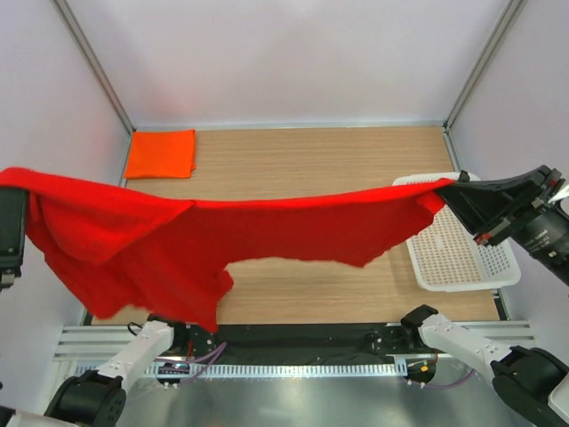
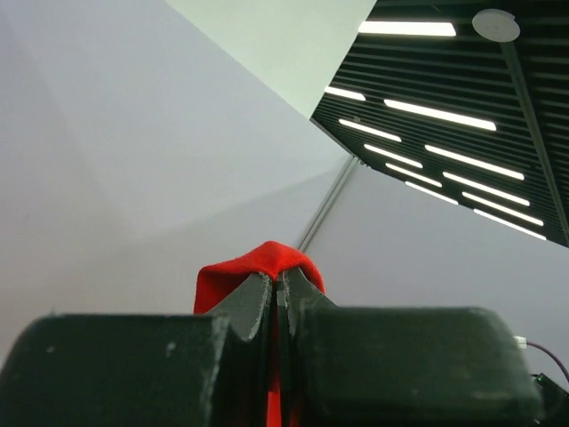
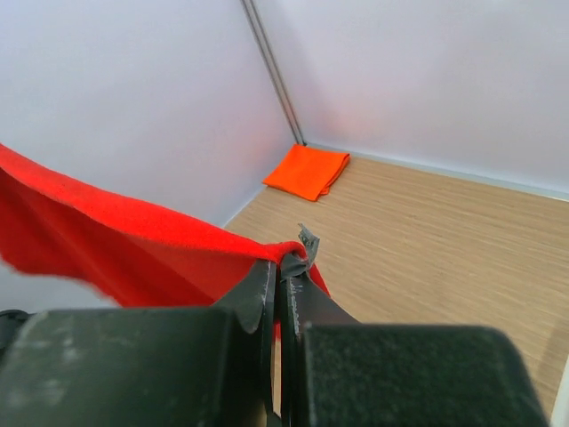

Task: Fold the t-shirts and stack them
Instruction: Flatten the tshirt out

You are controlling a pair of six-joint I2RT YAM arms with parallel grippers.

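The red t-shirt point(image 1: 178, 236) hangs stretched in the air across the table, held by both arms. My left gripper point(image 1: 11, 189) is at the far left edge, shut on one end of it; in the left wrist view the cloth point(image 2: 265, 258) bulges over the closed fingertips of that gripper point(image 2: 277, 277). At the right, over the basket, my right gripper point(image 1: 442, 189) is shut on the other end. The right wrist view shows this gripper point(image 3: 283, 265) pinching the red cloth point(image 3: 133, 240). The orange t-shirt point(image 1: 161, 153) lies folded flat in the back left corner, also seen as an orange shirt point(image 3: 307, 171) in the right wrist view.
A white mesh basket point(image 1: 462, 258) sits on the table's right side, partly under the right gripper. Metal frame posts and pale walls close in the wooden table point(image 1: 311, 160) at the back and sides. The arm bases stand along the near edge.
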